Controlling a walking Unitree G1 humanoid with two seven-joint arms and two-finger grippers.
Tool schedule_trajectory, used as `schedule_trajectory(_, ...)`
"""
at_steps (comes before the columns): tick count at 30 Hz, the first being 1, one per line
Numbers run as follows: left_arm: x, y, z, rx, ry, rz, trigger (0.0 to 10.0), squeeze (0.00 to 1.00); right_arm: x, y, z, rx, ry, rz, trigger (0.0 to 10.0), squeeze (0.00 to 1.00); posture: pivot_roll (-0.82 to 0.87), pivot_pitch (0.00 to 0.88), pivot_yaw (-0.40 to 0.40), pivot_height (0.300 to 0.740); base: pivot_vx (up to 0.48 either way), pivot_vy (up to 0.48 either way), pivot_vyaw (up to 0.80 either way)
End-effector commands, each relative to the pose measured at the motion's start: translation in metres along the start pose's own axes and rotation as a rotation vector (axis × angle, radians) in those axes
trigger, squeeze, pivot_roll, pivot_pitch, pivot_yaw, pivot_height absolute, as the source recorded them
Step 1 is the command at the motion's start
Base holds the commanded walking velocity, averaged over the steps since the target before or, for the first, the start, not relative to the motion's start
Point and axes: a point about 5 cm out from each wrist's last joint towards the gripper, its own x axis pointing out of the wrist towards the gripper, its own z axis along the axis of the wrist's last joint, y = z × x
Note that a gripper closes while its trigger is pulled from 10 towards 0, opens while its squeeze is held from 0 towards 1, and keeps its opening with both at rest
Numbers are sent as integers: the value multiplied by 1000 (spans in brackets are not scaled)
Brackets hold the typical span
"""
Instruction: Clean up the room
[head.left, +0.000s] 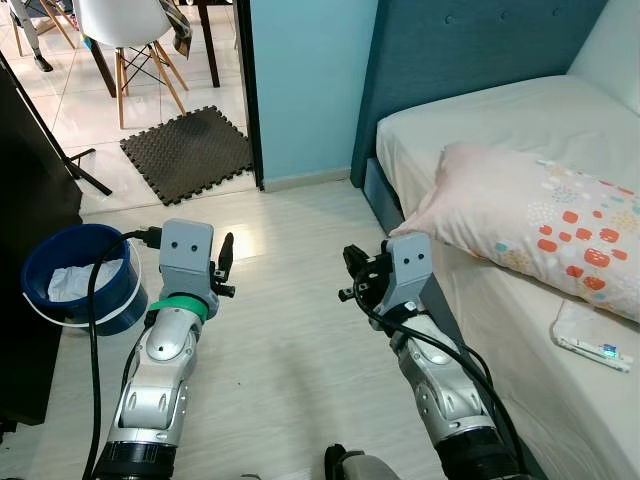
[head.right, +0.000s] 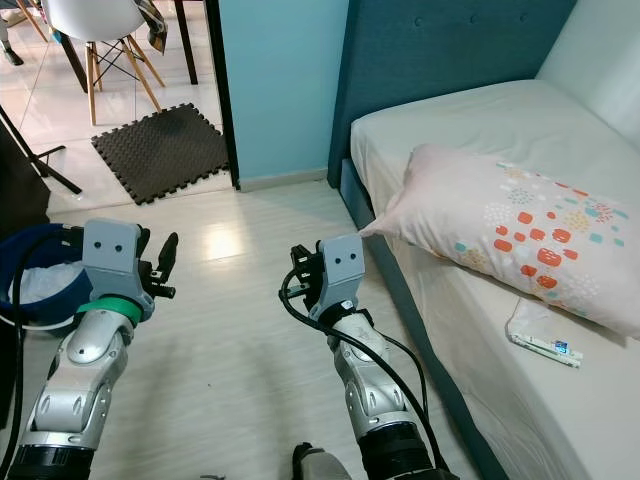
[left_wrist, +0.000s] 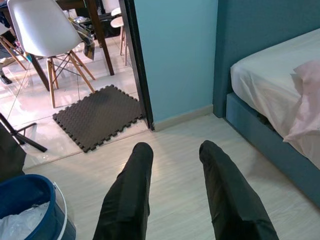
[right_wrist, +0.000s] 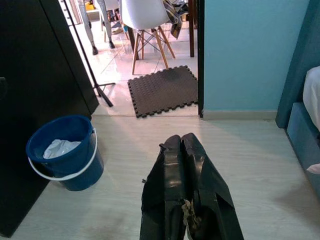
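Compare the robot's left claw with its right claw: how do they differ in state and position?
The left claw has its two long black fingers spread apart, floor showing between them; the right claw has its fingers pressed together, holding nothing. The left claw hangs nearer the round blue plastic bucket; the right claw hangs nearer the blue upholstered bed frame. Both hover above the pale wooden floor, pointing towards the doorway.

head views downward, wrists toward doorway
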Motion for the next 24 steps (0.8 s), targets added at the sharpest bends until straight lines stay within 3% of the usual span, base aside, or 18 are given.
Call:
schedule_trajectory(1,0,0,-4,5,10,2,10000,0,-2,-2,-5,4,17,-13,10000,0,-43,35,13,740,0,0,0)
schedule_trajectory(20,1,1,-3,8,7,5,10000,0,-1,-3,-4,1,14,-17,10000,0,-42,30,13,740,0,0,0)
schedule_trajectory(24,-2,2,-11,24,30,6,10000,0,-3,-5,-9,-4,31,-31,10000,0,-42,29,13,740,0,0,0)
